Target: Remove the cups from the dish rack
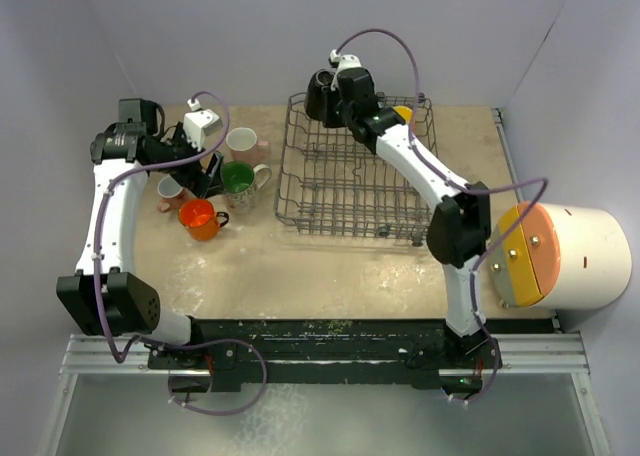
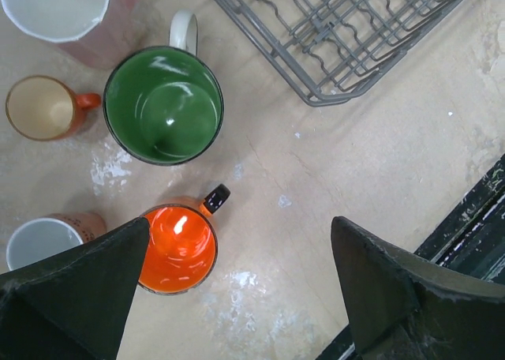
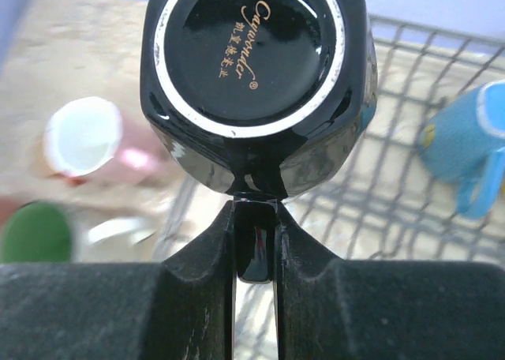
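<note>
— What has the right gripper (image 3: 255, 218) got?
— Its fingers are clamped on the handle of the black mug (image 3: 254, 60). The mug sits just ahead of the fingertips, with its base turned towards the wrist camera. The dish rack (image 3: 387, 194) lies beyond it, and a blue mug (image 3: 465, 151) sits in the rack off to the gripper's right.
— And the left gripper (image 2: 241, 234)?
— Spread wide, holding nothing. Below it on the table (image 2: 379, 155), an orange mug (image 2: 177, 248) stands close by one finger. A green-lined mug (image 2: 163, 105) is farther ahead, and the rack's corner is ahead on the other side.

White arm links (image 1: 100, 216), black joints (image 1: 458, 231), purple cables (image 1: 380, 32) (one per arm), left hand (image 2: 241, 226) black, wedge-fingered
</note>
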You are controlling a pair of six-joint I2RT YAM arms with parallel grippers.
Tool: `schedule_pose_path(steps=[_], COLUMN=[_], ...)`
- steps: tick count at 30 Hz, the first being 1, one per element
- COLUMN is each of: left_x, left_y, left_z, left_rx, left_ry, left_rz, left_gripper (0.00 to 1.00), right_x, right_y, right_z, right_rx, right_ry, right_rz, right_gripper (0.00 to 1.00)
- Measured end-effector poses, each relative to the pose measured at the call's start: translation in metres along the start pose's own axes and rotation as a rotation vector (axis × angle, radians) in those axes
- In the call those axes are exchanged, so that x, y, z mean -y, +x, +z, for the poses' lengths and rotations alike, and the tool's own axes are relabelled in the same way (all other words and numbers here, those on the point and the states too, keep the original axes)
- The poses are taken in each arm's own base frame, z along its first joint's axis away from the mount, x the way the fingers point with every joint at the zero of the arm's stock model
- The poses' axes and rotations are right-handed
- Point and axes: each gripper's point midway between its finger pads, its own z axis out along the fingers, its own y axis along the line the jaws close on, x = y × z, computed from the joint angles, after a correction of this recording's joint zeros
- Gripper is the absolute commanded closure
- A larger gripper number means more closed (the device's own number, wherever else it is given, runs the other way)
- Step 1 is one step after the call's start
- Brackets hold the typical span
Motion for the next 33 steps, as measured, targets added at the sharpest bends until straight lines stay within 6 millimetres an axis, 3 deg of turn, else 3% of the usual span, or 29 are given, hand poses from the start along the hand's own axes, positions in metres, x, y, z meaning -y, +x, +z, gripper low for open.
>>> schedule_pose_path(steps=[4, 8, 13, 19, 24, 33], left_x=[0.004, 0.02, 0.034, 0.045, 0.059, 0.101], left_y=[-0.009, -0.008, -0.009, -0.009, -0.016, -0.021], left_z=[0.003, 0.012, 0.012, 0.011, 0.001, -0.024], left_rx=[0.063, 0.129, 0.174, 0.21, 0.264, 0.351], left_ry=[0.025, 0.105, 0.165, 0.225, 0.257, 0.363], left_rz=[0.028, 0.038, 0.097, 0.195, 0.258, 0.318], left_gripper=[0.01, 0.01, 0.02, 0.04, 0.05, 0.1], right_x=[-0.032, -0.058, -0.078, -0.111, -0.145, -0.179], right_y=[-0.006, 0.015, 0.06, 0.112, 0.117, 0.092], right_z=[-0.061, -0.114, -0.155, -0.183, -0.204, -0.25], right_rx=[-0.009, -0.064, -0.183, -0.335, -0.384, -0.348], right_ry=[-0.136, -0.282, -0.417, -0.56, -0.696, -0.892], right_rz=[0.138, 0.307, 0.538, 0.832, 1.0, 1.184], right_gripper=[1.0, 1.0, 1.0, 1.0, 1.0, 1.0])
